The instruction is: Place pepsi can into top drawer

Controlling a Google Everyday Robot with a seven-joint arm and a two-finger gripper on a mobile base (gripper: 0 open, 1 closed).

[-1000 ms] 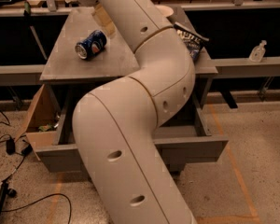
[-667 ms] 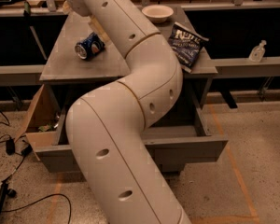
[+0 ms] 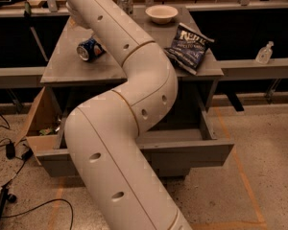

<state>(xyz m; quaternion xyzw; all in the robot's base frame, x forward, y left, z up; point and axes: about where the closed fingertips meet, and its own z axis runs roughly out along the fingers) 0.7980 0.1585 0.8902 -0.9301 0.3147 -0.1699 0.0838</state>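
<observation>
The pepsi can [image 3: 90, 49] lies on its side on the left part of the grey cabinet top [image 3: 62, 66], silver end facing front-left. The top drawer [image 3: 192, 150] is pulled open below the cabinet top; my arm hides most of its inside. My arm rises from the bottom, across the drawer, to the back-left corner of the cabinet top. My gripper [image 3: 75, 14] is at the arm's end, just behind and above the can, mostly hidden by the arm.
A dark-blue chip bag [image 3: 188, 47] lies on the right of the cabinet top. A white bowl [image 3: 161, 13] and a silver can [image 3: 125, 1] stand at the back. A cardboard box [image 3: 36, 123] sits left of the drawer. Cables [image 3: 9, 152] lie on the floor.
My arm has swung to the left across the cabinet top, uncovering the bowl and the chip bag. The pepsi can has not moved.
</observation>
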